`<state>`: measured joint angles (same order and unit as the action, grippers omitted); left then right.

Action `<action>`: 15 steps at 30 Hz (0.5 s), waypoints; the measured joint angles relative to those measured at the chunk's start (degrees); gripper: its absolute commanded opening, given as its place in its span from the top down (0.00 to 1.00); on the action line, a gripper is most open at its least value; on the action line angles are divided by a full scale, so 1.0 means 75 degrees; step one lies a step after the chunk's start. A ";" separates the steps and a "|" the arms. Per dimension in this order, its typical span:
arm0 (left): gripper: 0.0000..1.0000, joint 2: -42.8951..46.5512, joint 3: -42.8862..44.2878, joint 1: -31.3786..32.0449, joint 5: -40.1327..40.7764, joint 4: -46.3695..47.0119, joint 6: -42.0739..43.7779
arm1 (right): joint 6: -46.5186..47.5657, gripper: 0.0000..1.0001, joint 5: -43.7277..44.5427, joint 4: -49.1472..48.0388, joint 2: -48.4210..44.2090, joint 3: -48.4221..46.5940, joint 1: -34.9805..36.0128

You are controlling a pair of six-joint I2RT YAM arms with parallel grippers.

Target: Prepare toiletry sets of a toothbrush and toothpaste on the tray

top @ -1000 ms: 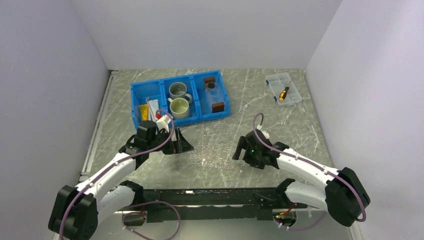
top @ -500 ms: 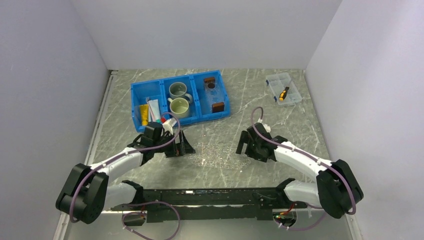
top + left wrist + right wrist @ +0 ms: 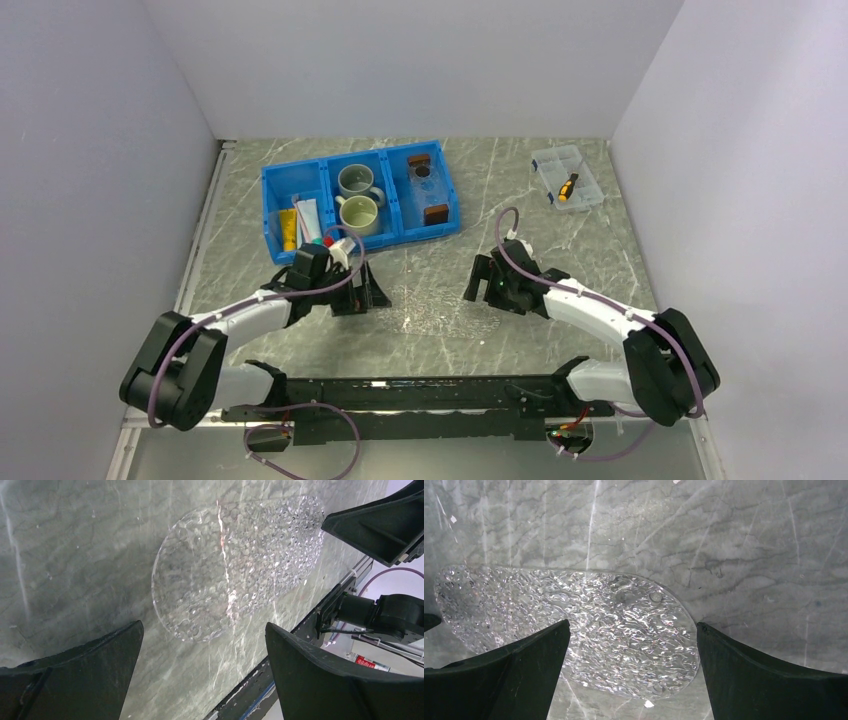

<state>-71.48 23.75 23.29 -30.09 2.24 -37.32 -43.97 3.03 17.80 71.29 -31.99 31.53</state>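
The toothpaste (image 3: 309, 217), a white tube with a teal end, lies in the left compartment of the blue bin (image 3: 268, 205). Beside it is the thin pale toothbrush (image 3: 297, 212). The clear tray (image 3: 428, 186) with brown end blocks sits in the bin's right compartment. My left gripper (image 3: 366, 291) (image 3: 202, 630) is open and empty, low over the table just in front of the bin. My right gripper (image 3: 481, 284) (image 3: 632, 625) is also open and empty, facing the left one. Between them a clear textured oval sheet (image 3: 430, 306) (image 3: 235, 570) (image 3: 574, 610) lies flat on the table.
Two mugs (image 3: 358, 197) stand in the bin's middle compartment. A yellow item (image 3: 287, 228) lies beside the toothpaste. A clear compartment box (image 3: 567, 178) holding a screwdriver sits at the back right. White walls close in the grey marble table (image 3: 560, 250).
The left gripper has moved down toward the table. The right gripper has moved forward. Both stayed open.
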 measured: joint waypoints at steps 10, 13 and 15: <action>0.00 -0.0676 0.0504 0.0006 0.0026 0.0122 0.0032 | 0.0128 0.00 -0.0119 -0.0219 0.0067 0.0000 0.0000; 0.01 -0.0807 0.0574 0.0006 0.0023 0.0219 0.0029 | 0.0146 0.00 -0.0131 -0.0221 0.0064 0.0000 0.0000; 0.01 -0.0848 0.0577 0.0006 0.0020 0.0274 0.0026 | 0.0152 0.00 -0.0134 -0.0221 0.0064 0.0000 0.0000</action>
<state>-77.84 28.08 23.33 -29.93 4.29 -37.12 -42.83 2.02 16.14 71.77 -31.99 31.53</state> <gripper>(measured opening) 0.994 0.994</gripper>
